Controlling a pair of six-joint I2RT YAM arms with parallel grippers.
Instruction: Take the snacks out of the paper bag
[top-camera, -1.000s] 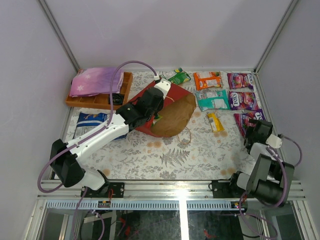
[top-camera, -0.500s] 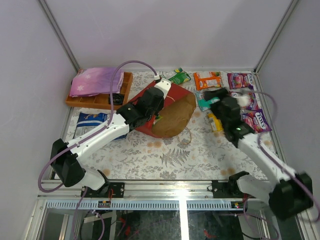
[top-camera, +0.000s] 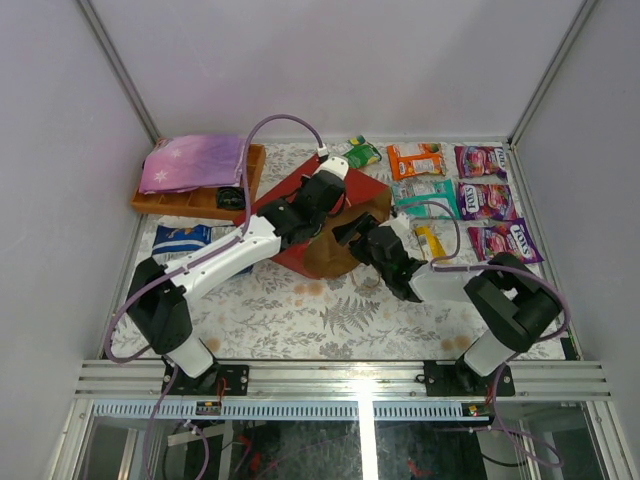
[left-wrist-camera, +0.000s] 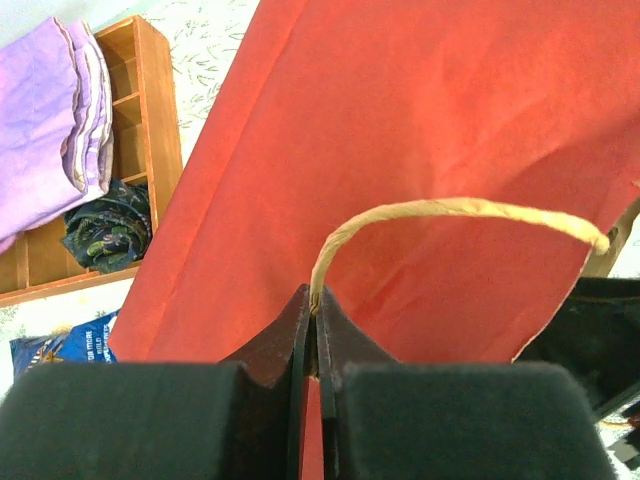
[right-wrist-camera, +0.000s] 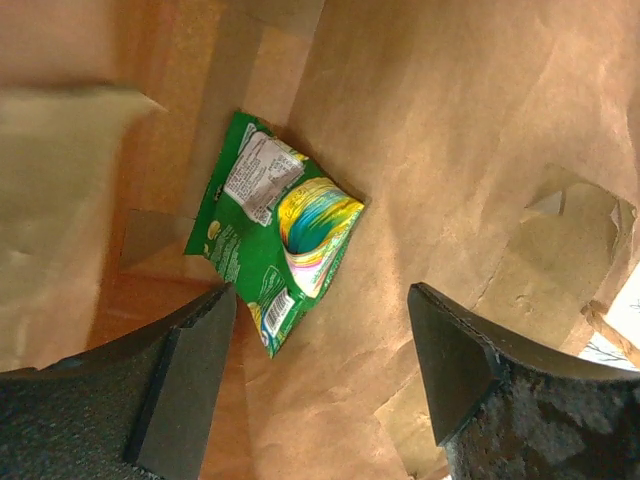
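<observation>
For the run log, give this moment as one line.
left hand: shut on handle; right hand: open inside paper bag; green packet: ahead, ungripped

Location type: robotics laboratory test cell.

Indicators:
- The counter (top-camera: 330, 340) is enclosed on three sides by plain white panels (top-camera: 330, 60) held between aluminium corner posts (top-camera: 118, 70).
- The left arm (top-camera: 225, 255) and right arm (top-camera: 445, 285) are bolted to an aluminium rail (top-camera: 350, 375) along the near edge.
- Purple cables (top-camera: 280, 120) run exposed along both arms.
- Loose wiring (top-camera: 250, 455) hangs in an open frame below the rail.
- A fern-print sheet (top-camera: 250, 310) covers the counter. Props are staged on it: a wooden tray (top-camera: 190, 200) at far left and snacks (top-camera: 483, 200) in rows at far right.
</observation>
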